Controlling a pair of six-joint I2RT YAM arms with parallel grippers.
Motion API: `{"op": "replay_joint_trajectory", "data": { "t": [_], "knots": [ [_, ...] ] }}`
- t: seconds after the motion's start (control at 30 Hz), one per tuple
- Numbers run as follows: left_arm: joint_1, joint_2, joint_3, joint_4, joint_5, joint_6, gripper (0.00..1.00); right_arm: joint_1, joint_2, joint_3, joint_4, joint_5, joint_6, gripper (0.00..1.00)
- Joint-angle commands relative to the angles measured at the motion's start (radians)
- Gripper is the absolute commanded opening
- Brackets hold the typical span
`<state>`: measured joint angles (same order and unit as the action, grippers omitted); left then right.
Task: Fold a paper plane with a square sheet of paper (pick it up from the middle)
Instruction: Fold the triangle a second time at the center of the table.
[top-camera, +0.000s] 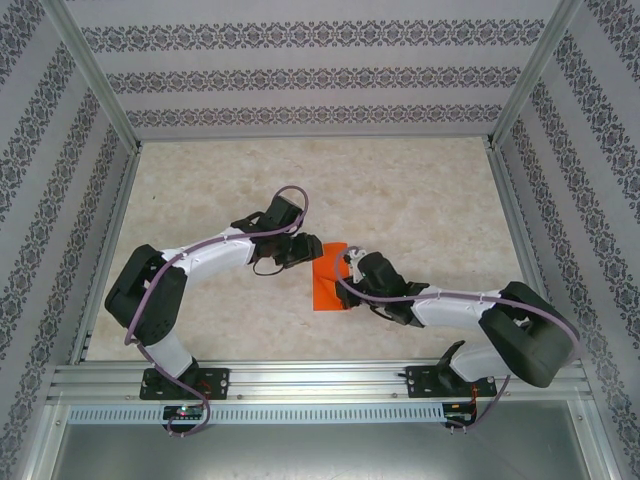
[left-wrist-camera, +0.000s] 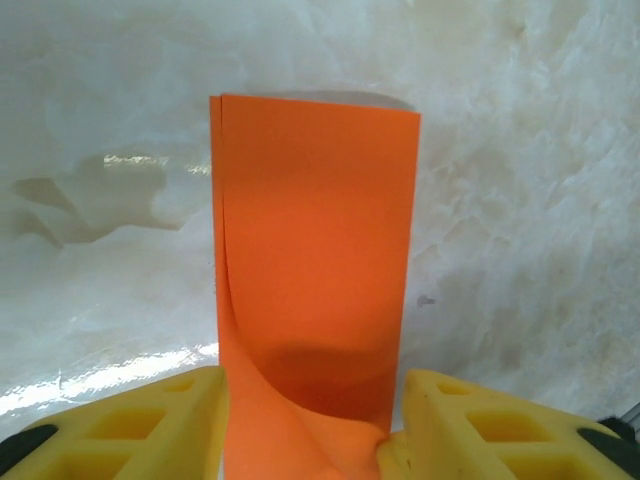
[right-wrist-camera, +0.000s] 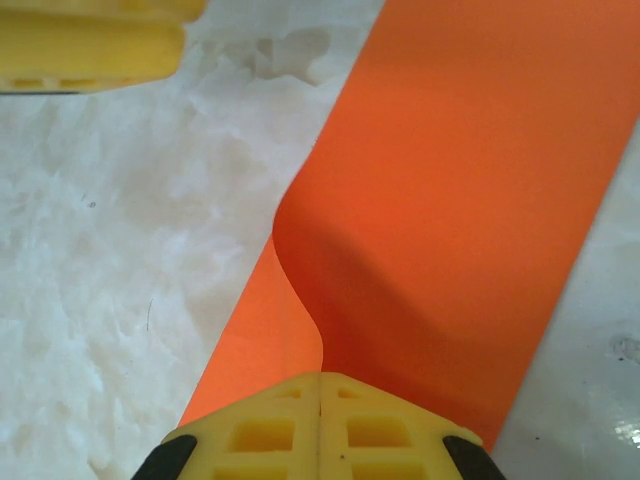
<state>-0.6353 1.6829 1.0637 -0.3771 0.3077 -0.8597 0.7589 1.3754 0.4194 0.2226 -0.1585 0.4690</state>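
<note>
Square sheet of paper (left-wrist-camera: 315, 220), doubled over, edge in tight-shut right pincer (right-wrist-camera: 320, 382), spread left pincer (left-wrist-camera: 312, 405) hovering by its edge.

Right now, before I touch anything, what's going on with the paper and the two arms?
The orange paper lies on the table, folded in half into a double-layered strip. The right gripper is shut, pinching one end of it. The left gripper is open, with both fingers in the air by the strip's edge, not clamping it. There is no plane shape yet.
</note>
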Motion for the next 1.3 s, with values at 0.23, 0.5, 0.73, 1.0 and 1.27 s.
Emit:
{"op": "replay_joint_trajectory", "data": {
  "t": [0.23, 0.5, 0.73, 1.0, 1.27],
  "knots": [
    [-0.001, -0.013, -0.032, 0.0, 0.062, 0.076, 0.46, -0.136, 0.071, 0.033, 0.027, -0.28, 0.057, 0.0],
    [-0.024, 0.02, -0.018, 0.005, 0.105, 0.094, 0.46, -0.189, 0.113, 0.078, -0.018, -0.34, 0.03, 0.0],
    [-0.039, 0.041, 0.001, -0.006, 0.109, 0.108, 0.45, -0.22, 0.129, 0.107, -0.066, -0.364, -0.009, 0.0],
    [-0.051, 0.058, 0.001, -0.009, 0.117, 0.118, 0.45, -0.263, 0.149, 0.132, -0.104, -0.41, -0.048, 0.01],
    [-0.063, 0.08, 0.021, -0.02, 0.128, 0.131, 0.45, -0.286, 0.207, 0.17, -0.125, -0.449, -0.083, 0.02]
  ]
}}
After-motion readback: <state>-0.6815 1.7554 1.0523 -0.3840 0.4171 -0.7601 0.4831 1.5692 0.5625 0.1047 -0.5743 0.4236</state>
